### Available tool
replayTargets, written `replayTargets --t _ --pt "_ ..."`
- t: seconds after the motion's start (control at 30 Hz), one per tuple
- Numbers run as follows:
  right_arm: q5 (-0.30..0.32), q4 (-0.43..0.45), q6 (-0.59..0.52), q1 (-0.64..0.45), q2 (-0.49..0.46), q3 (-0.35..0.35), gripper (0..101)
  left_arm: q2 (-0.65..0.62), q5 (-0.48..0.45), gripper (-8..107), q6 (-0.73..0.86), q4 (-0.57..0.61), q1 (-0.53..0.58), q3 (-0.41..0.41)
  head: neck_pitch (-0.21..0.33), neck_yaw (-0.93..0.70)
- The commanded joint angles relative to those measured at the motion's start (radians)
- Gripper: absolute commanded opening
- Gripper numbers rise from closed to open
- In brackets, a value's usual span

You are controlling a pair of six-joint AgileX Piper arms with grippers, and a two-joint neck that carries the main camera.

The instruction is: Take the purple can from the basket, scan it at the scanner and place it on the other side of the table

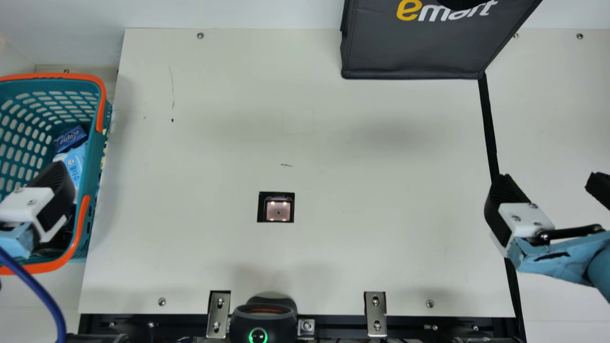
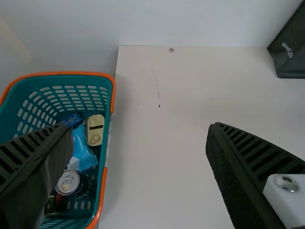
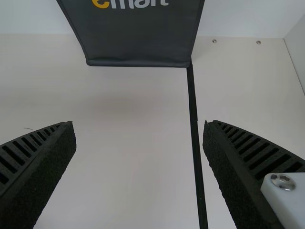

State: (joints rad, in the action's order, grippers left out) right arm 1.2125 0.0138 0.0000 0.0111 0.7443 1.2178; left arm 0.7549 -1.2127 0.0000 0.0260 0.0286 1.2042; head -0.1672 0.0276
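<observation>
- The left gripper (image 1: pixel 56 188) is held at the main view's left edge, one black finger and its white mount seen there.
- Its ribbed fingers (image 2: pixel 259 157) are spread wide in the left wrist view.
- The right gripper (image 1: pixel 550 183) is held near the right edge, its fingers parted widely.
- The right arm (image 1: pixel 553 259) is partly covered in light blue.

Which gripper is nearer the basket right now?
Left. The left gripper hangs at the basket, while the right gripper is across the table, near the black strip.
</observation>
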Motion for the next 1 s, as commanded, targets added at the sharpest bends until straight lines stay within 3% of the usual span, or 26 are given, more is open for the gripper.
replayTargets --t 0.0,0.47,0.97 --pt "0.0 0.0 0.0 0.0 0.0 0.0 95 0.0 0.0 90 0.0 0.0 0.0 0.0 0.029 -0.023" --pt "0.0 0.0 0.0 0.0 0.0 0.0 95 0.0 0.0 90 0.0 0.0 0.0 0.0 0.029 -0.349" --pt "0.0 0.0 0.0 0.0 0.0 0.0 95 0.0 0.0 90 0.0 0.0 0.0 0.0 0.029 -0.349"
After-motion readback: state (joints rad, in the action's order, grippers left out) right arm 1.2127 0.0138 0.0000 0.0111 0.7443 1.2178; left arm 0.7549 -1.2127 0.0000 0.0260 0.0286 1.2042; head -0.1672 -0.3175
